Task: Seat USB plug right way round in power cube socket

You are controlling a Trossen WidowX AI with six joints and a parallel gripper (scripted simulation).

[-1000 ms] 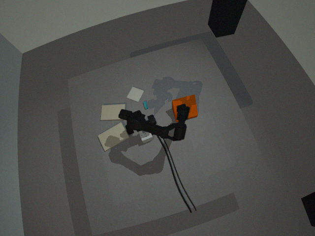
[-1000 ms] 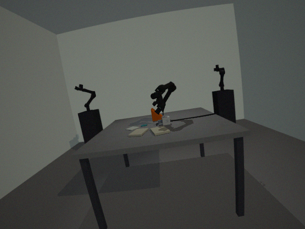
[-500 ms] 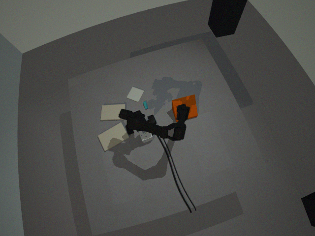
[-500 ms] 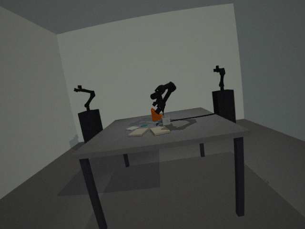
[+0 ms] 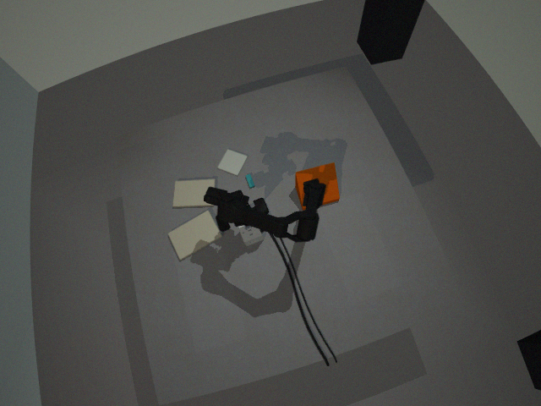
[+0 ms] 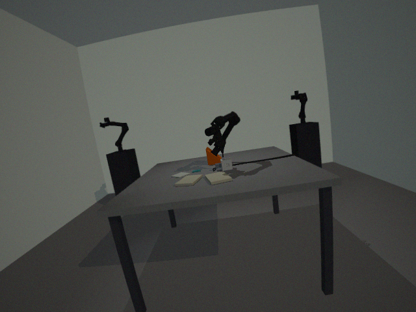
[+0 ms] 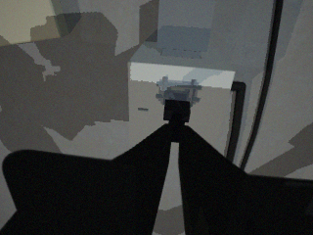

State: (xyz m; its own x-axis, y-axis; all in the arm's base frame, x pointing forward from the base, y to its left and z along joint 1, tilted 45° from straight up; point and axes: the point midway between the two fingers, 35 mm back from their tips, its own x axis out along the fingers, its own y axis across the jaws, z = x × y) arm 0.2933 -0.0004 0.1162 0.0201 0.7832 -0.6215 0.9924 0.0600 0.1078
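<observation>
The white power cube (image 5: 252,236) (image 6: 227,164) (image 7: 207,122) stands on the table. In the wrist view a grey raised guide (image 7: 196,92) is on its top, around the socket. My gripper (image 7: 175,132) is shut on the USB plug (image 7: 176,110), a small black block at the fingertips. The plug is over the cube's top at the near side of the guide and hides part of it. How deep the plug sits, and which way round it is, cannot be told. In the top view the arm covers the plug and part of the cube.
An orange block (image 5: 328,183) (image 6: 212,157) stands by the arm's base. Two cream slabs (image 5: 192,194) (image 5: 194,233), a pale tile (image 5: 232,161) and a teal piece (image 5: 249,180) lie near the cube. Black cables (image 5: 293,279) (image 7: 268,69) run beside the cube to the table's edge.
</observation>
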